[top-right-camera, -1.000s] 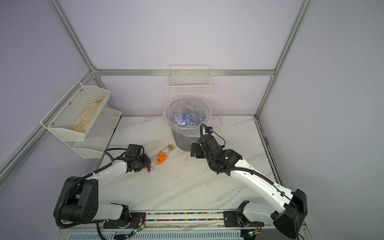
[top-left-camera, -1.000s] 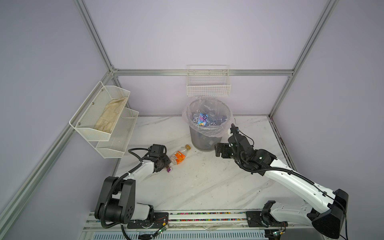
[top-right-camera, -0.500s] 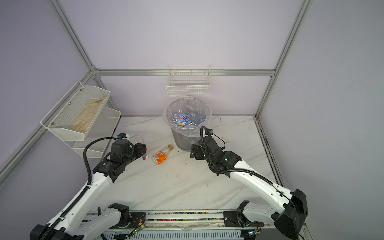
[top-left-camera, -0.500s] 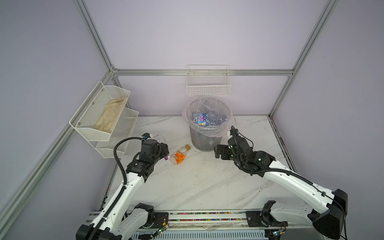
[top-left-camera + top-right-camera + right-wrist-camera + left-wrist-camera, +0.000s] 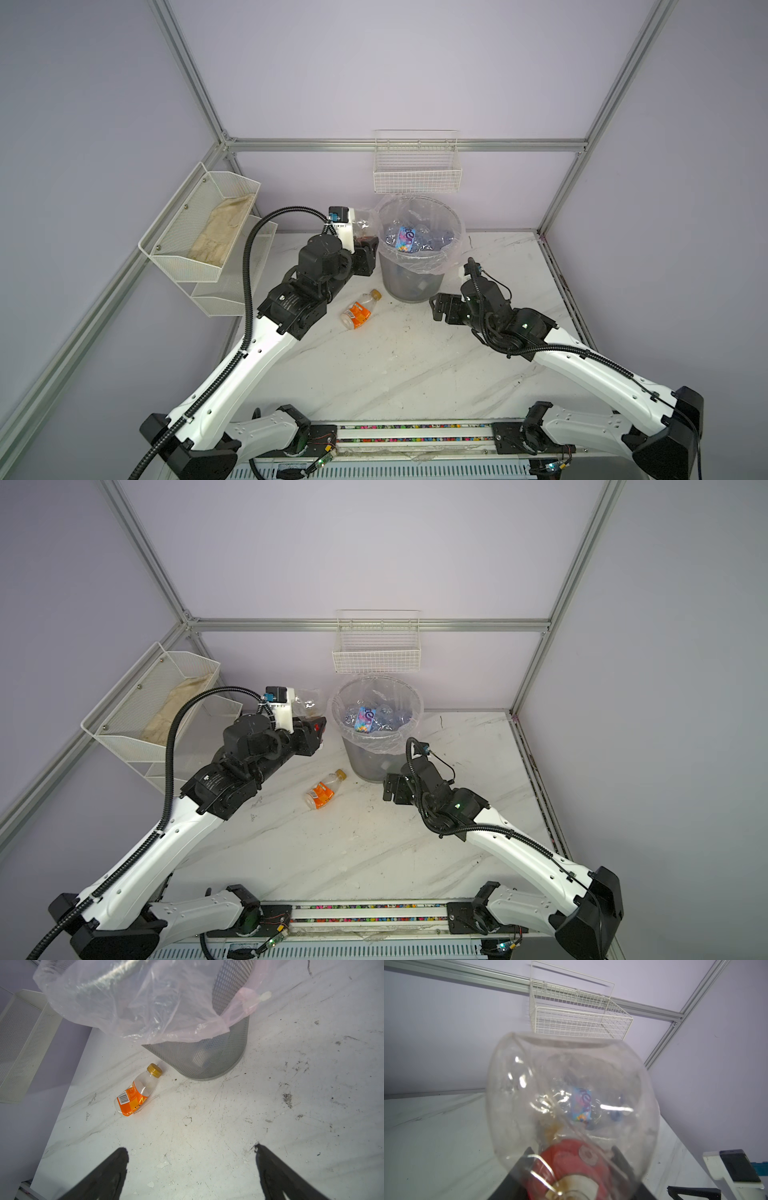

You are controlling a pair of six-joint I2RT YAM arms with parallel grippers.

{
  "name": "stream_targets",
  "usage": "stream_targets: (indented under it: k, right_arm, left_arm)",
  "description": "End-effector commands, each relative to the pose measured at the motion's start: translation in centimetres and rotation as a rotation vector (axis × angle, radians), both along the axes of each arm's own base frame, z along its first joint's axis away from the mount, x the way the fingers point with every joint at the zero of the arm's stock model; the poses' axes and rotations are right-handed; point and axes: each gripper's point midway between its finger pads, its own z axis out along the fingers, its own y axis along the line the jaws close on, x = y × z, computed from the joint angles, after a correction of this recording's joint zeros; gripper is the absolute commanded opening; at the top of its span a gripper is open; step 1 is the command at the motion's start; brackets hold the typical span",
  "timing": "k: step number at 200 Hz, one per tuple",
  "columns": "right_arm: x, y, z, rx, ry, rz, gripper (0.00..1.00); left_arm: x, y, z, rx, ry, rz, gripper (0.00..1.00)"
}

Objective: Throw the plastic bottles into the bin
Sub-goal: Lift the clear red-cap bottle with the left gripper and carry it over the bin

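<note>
Item 1. Orange-labelled bottle (image 5: 136,1093), lying near the bin (image 5: 207,1059): a black barcode (image 5: 123,1098) on a white panel was noted, its digits too small to be read. Beside it one large yellow-green letter, seemingly an "N", was made out. Rows of fine print were left undeciphered.

Item 2. Blue-labelled bottle (image 5: 406,240), inside the bin: large white lettering was seen in both top views, only partly legible, roughly "en".

Item 3. Red-labelled bottle (image 5: 571,1167), close before the left wrist camera: white round marks were recorded on the label. No letters could be read through the blur.
</note>
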Motion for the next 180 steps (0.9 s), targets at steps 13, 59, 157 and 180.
stream_targets:
  k: [13,59,157,180]
  right_arm:
    - [-0.5,-0.4,-0.3,0.025,0.011,-0.016,0.97]
    - [-0.8,-0.8,-0.2,0.031,0.012,-0.021,0.97]
    - [-1.2,-1.7,0.0,0.020,0.003,-0.036,0.97]
    - [-1.3,-1.8,0.2,0.020,0.000,-0.036,0.97]
  left_arm:
    - [-0.9,-1.3,7.5,0.057,-0.194,-0.021,0.32]
    - [-2.2,-3.8,12.0,0.082,-0.315,-0.066,0.32]
    - [-1.6,-9.0,15.7,0.090,-0.410,-0.127,0.34]
    - [-0.4,-10.2,14.9,0.109,-0.391,-0.126,0.34]
